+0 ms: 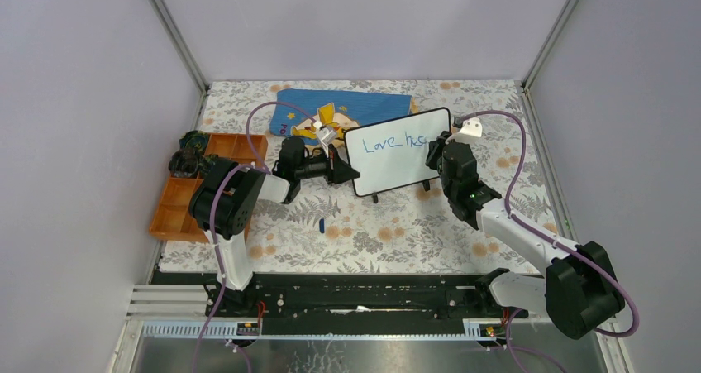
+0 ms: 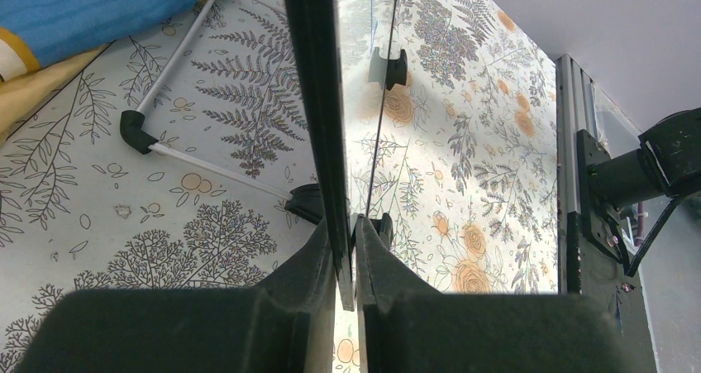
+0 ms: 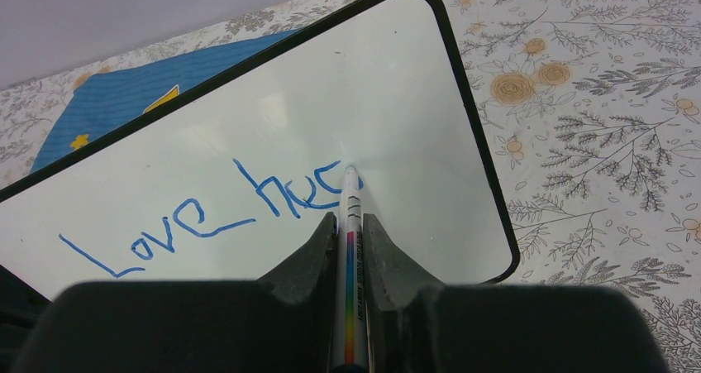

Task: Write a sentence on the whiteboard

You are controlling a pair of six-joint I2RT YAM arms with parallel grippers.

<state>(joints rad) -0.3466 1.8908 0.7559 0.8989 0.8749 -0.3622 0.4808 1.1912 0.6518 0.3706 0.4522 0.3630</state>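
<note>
You are mid-word: your left hand (image 2: 345,234) clamps the left edge of the whiteboard (image 1: 397,160), which stands on the desk (image 1: 388,236) before the blue cloth (image 1: 364,108), and your right hand (image 3: 350,224) grips the marker (image 3: 350,257) with its tip at the unfinished second word of the sentence (image 3: 207,216), so I judge the next move calls for steady rightward strokes.

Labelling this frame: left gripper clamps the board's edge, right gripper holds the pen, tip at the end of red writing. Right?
No: the writing is blue, not red, as the right wrist view shows. The rest holds: the left gripper clamps the edge of the board, the right gripper holds the pen, tip at the end of the writing.
</note>
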